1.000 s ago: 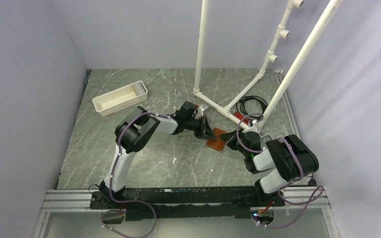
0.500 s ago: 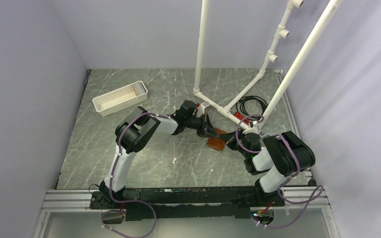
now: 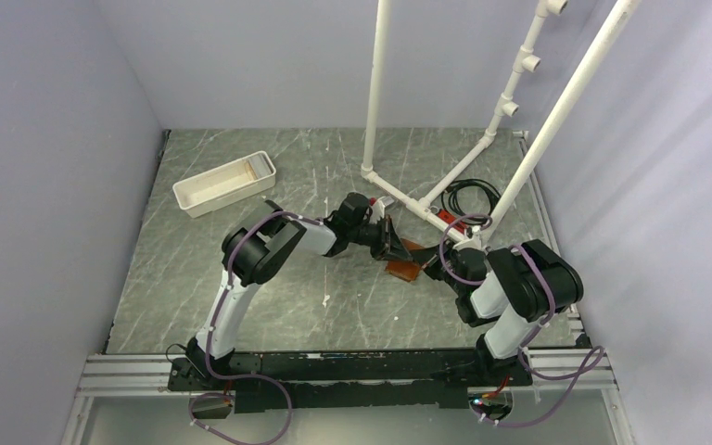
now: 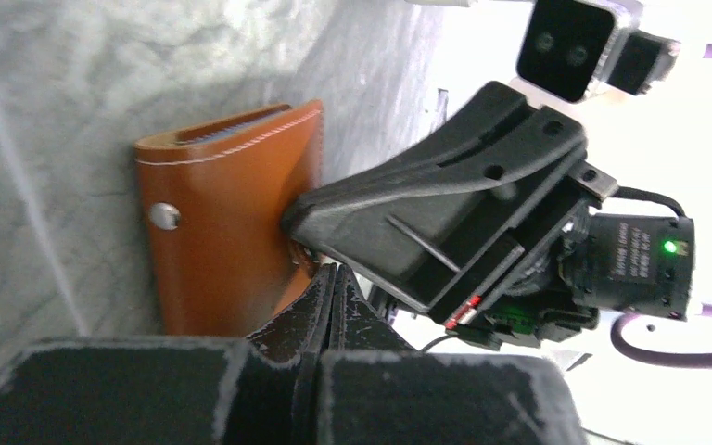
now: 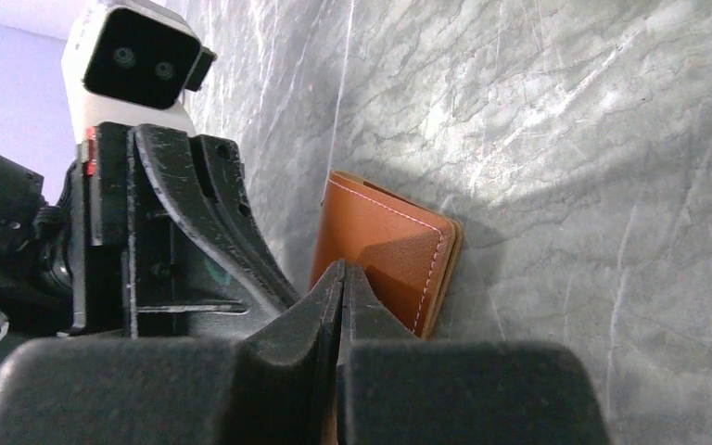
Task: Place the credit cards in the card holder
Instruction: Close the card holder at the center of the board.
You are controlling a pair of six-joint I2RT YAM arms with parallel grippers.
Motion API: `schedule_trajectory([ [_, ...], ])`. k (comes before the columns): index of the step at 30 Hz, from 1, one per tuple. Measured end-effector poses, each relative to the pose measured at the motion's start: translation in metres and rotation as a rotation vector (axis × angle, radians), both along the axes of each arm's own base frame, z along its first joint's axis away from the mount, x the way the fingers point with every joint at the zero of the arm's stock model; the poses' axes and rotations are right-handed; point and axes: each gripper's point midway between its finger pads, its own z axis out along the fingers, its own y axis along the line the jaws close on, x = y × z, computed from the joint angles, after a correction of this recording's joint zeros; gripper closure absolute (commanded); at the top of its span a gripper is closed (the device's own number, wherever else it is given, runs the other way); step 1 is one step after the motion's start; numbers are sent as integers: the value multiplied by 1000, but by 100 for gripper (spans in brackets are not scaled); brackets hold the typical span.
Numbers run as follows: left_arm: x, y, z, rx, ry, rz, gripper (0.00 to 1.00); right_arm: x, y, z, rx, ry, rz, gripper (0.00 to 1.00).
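Rising from the near edge, both arms bend inward and meet just off the table's middle, toward 4 o'clock. The left gripper comes in from 9 o'clock and the right gripper from 3 o'clock. Each has its matte black jaws pressed fully together with nothing between them, tips at the card holder. That case lies flat and folded: smooth tan leather, pale stitching, rounded corners, a metal stud. Thin grey-blue edges of credit cards show in its open end. Veined grey marble table lies bare at 7 to 9 o'clock. Beyond, a white pipe frame crowds 1 o'clock, with a black cable coiled behind it. A white rectangular tray sits well apart at 10 o'clock.
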Motion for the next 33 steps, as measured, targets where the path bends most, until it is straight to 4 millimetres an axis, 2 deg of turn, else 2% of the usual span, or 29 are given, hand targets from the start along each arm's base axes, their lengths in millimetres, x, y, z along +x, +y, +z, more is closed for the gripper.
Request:
schedule_trajectory([
  [8, 2, 5, -18, 81, -4, 23, 100, 0, 0, 0, -1, 0, 0, 100],
  [19, 4, 4, -20, 204, 50, 51, 100, -4, 0, -6, 21, -2, -6, 100],
  [22, 4, 4, -20, 257, 53, 67, 100, -2, 1, -3, 39, -24, -4, 100],
  [23, 3, 4, -21, 268, 55, 71, 100, 0, 1, -1, 42, -28, -1, 99],
  [25, 3, 4, -21, 279, 54, 78, 100, 3, 3, 4, 30, -23, 8, 83],
  [27, 3, 4, -21, 288, 45, 83, 100, 4, 3, 8, 0, 5, 20, 77],
  [31, 3, 4, -21, 292, 34, 81, 100, -1, 2, 13, -71, 50, 49, 73],
  [33, 3, 4, -21, 291, 33, 80, 100, -4, 0, 15, -101, 73, 63, 80],
])
